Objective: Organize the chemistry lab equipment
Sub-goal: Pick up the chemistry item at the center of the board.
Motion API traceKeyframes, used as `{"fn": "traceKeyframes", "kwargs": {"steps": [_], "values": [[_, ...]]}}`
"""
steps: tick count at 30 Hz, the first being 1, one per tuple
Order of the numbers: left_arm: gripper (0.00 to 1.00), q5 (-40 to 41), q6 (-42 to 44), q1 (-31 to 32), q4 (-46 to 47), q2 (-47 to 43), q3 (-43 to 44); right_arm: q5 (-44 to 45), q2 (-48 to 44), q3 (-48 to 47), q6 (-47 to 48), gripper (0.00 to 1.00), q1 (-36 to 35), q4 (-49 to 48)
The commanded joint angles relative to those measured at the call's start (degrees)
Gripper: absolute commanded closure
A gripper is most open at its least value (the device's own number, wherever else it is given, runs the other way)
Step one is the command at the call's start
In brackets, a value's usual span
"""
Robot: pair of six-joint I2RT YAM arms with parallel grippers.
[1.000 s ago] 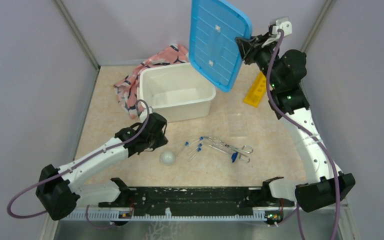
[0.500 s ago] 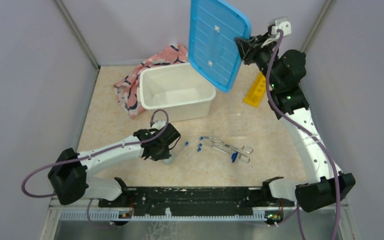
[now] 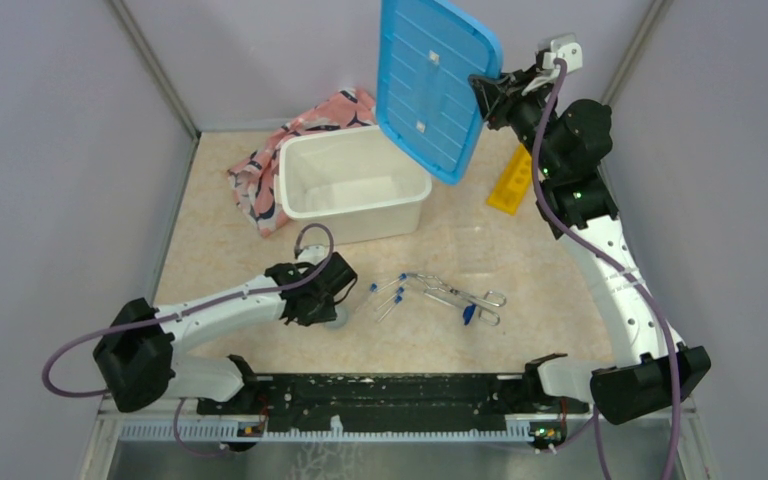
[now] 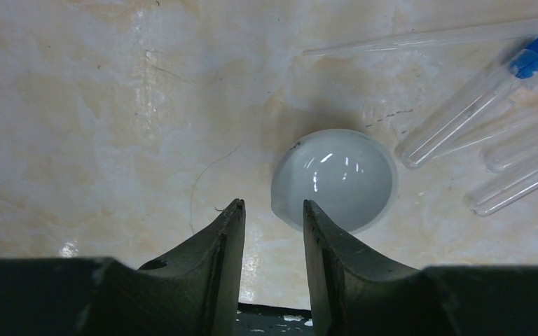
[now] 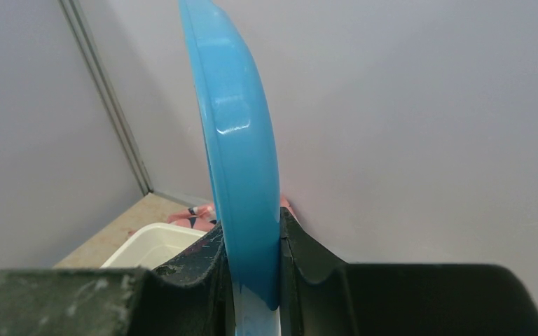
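Observation:
The small whitish bowl lies on the table just ahead of my left gripper, a little right of the gap. The gripper is open with a narrow gap and holds nothing. In the top view the left gripper covers part of the bowl. Clear tubes with blue caps lie right of the bowl, also in the top view, beside the silver tongs. The yellow rack lies at the back right. My right gripper is shut on the blue lid, held upright above the bin; the lid's edge sits between its fingers.
The open white bin stands at the back middle with the pink whale-patterned cloth behind and left of it. Grey walls close in the table on three sides. The arms' black base rail runs along the near edge.
My left arm has swung right and toward the near edge, coming down over the bowl. The right arm and the lid have not moved.

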State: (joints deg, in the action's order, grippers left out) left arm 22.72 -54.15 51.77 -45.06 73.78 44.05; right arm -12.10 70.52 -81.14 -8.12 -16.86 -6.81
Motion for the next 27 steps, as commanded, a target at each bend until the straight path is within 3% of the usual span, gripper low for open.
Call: {"fn": "traceKeyframes", "kwargs": {"steps": [1,16,20,25,27], "values": [[0.57,1.04,-0.52,0.18,1.06,1.79,-1.26,-0.32,-1.97,-1.68,-0.54,1.0,-0.54,-4.71],[0.58,0.54,-0.51,-1.39,11.18,0.69,-6.53,-0.47,-1.2,-1.82,-0.24,1.0,-0.63,-4.79],[0.71,0.28,-0.74,-1.74,13.58,-0.35,-8.35,-0.47,-1.16,-1.74,-0.23,1.0,-0.67,-4.79],[0.97,0.24,-1.34,-2.0,13.6,-0.21,-9.5,-0.38,-1.41,-1.58,-0.25,1.0,-0.72,-4.79],[1.0,-0.01,-1.47,-2.02,13.65,-0.45,-9.79,-0.38,-1.64,-1.4,-0.23,1.0,-0.72,-4.84]]}}
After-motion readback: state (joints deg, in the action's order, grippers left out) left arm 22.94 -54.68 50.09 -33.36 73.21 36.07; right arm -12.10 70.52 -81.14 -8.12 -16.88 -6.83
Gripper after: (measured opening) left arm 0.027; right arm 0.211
